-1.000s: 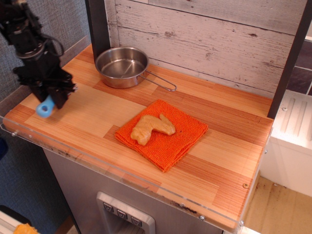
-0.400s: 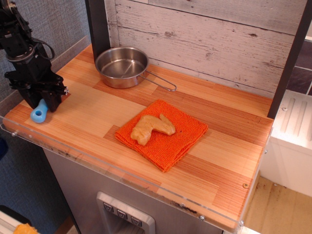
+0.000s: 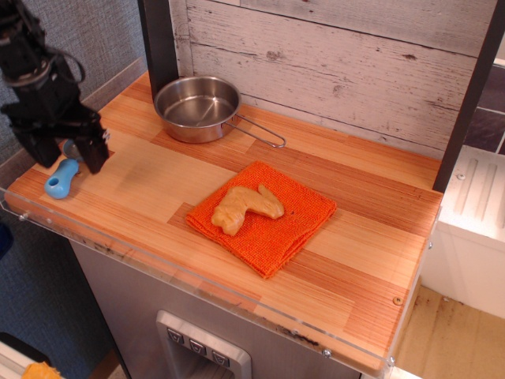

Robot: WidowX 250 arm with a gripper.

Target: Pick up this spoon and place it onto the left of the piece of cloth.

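Note:
The spoon [image 3: 61, 178] lies flat on the wooden counter near its front left corner, with the light-blue handle pointing to the front edge and the grey bowl under the gripper. My black gripper [image 3: 70, 155] hangs just above the bowl end with its jaws open, one on each side, and holds nothing. The orange piece of cloth [image 3: 296, 223] lies folded in the middle of the counter, far to the right of the spoon.
A tan animal-shaped piece [image 3: 246, 207] lies on the cloth. A steel pan [image 3: 197, 108] with a wire handle stands at the back left by the plank wall. A dark post stands behind the pan. A clear strip edges the counter's front.
The gripper carried the spoon down to the counter's left end, opened and let it go. It has since hardly risen, and the spoon now lies flat.

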